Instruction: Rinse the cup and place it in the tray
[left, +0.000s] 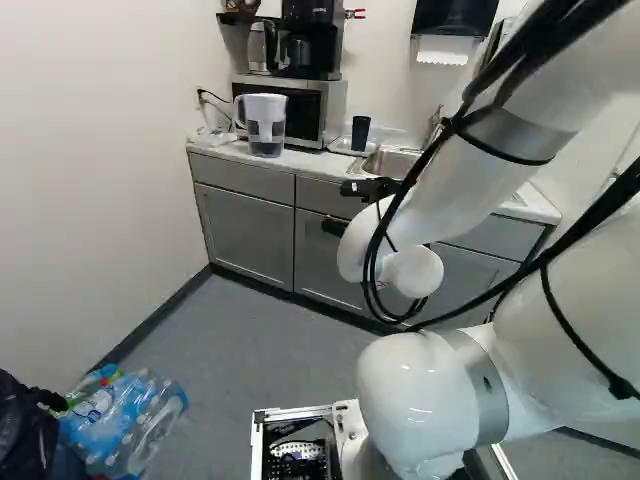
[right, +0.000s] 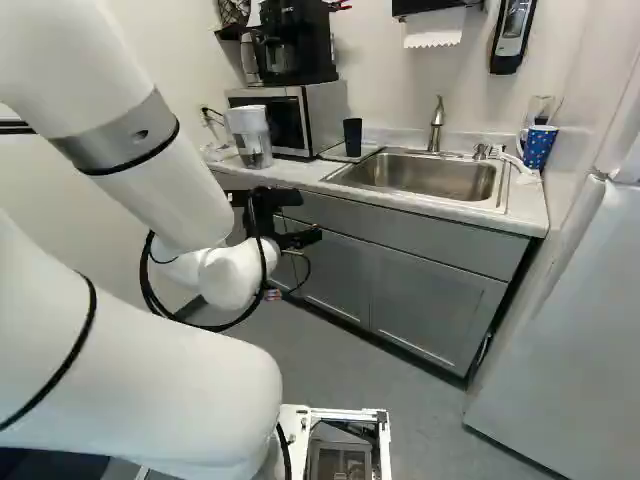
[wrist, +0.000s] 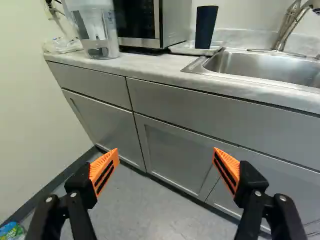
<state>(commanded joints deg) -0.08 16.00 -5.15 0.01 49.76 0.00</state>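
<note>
Orange pads on my gripper (wrist: 166, 167) stand wide apart, holding nothing, facing the grey cabinet doors (wrist: 175, 150) below the counter. Beyond, the dark cup (wrist: 206, 26) stands upright on the tray (wrist: 187, 48), just beside the sink (wrist: 260, 65). That fits either stage, so any approach should clear the counter edge.

White arm (right: 120, 150) fills left side, bends down toward grey cabinets (right: 400, 280). Black gripper (right: 295, 238) near cabinet front, fingers too dark to read. Steel sink (right: 425, 175) in counter, tap (right: 437, 120) behind it. Dark cup (right: 352, 137) stands on tray (right: 338, 155) between sink and microwave (right: 285, 118). Water jug (right: 250, 136) in front of microwave. Coffee maker (right: 290, 40) on top of microwave. Blue dotted mug (right: 538, 147) right of sink. Paper towel holder (right: 433, 22) on wall.
</note>
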